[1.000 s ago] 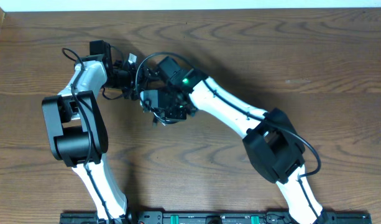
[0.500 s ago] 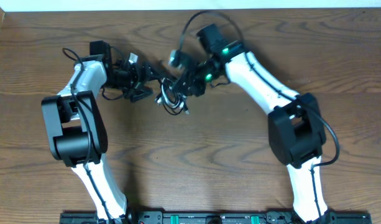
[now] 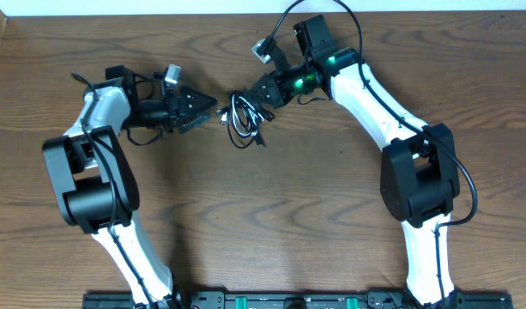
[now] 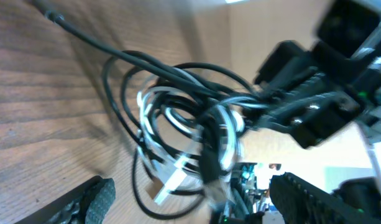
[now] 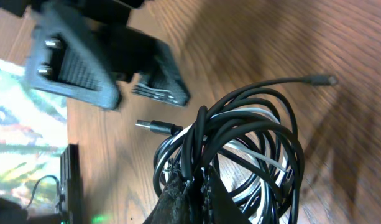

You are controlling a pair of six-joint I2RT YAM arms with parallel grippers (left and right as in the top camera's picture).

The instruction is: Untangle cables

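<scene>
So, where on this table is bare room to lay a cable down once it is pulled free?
The widest bare patch of table lies between the left arm and the right arm, in front of the cables. More lies right of the right arm. Crowded: the far middle, where the open left gripper faces the bundle that the right gripper clamps.
</scene>
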